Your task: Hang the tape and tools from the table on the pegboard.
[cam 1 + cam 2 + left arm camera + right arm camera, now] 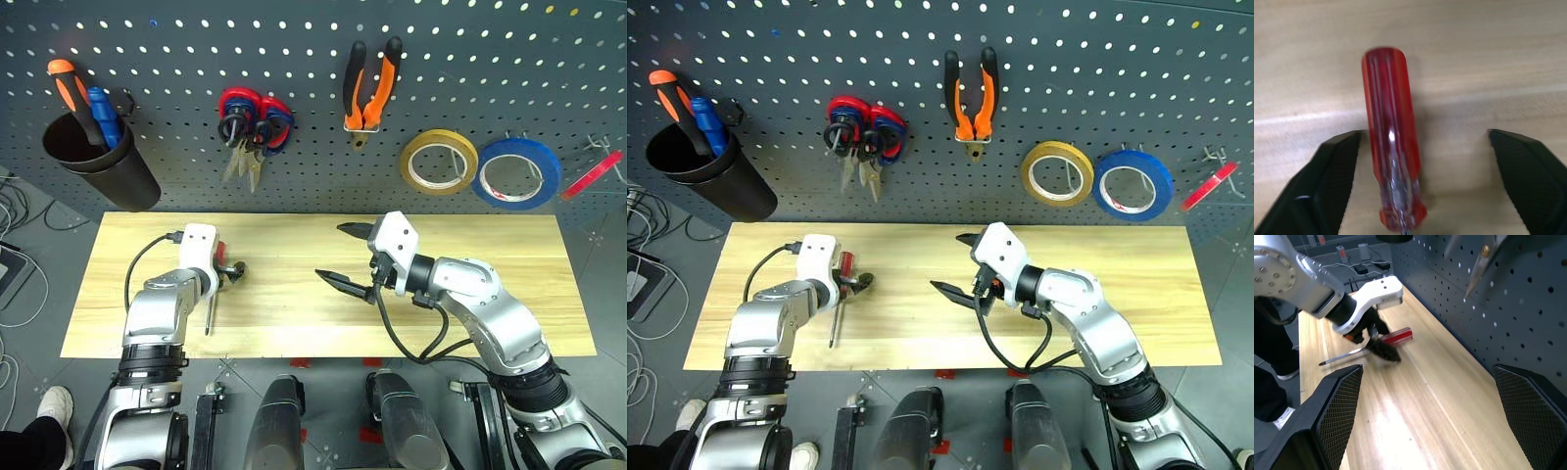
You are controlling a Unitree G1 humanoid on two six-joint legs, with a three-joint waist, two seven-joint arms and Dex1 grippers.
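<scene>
We're over the table [470, 294] with the left tool [1422, 161], its black fingers [1327, 181] standing wide on either side of the red-handled screwdriver [1391, 142], which lies flat on the wood in the left part of the head frames, shaft pointing toward the bottom edge. Nothing is gripped yet, and in the left wrist frame the handle sits close to one finger with a clear gap to the other. So to do this well we'd want to centre the tool across the handle before closing, squeeze on the thick middle of the red grip instead of the narrow collar, and keep low so the round handle doesn't roll away. The right tool [345, 257] hangs mid-frame above the table, spread wide and empty. On the pegboard [294, 147] above, the yellow tape [438, 162] already hangs right of centre beside the blue tape [516, 173], the pliers [370, 83] are at upper centre, and scissors [250, 122] hang to their left, so by our reckoning the screwdriver is the last piece. The head frames give us the whole board; the left wrist frame shows the off-centre handle up close; and the right wrist frame catches the slim metal shaft [1342, 356] from the side.
</scene>
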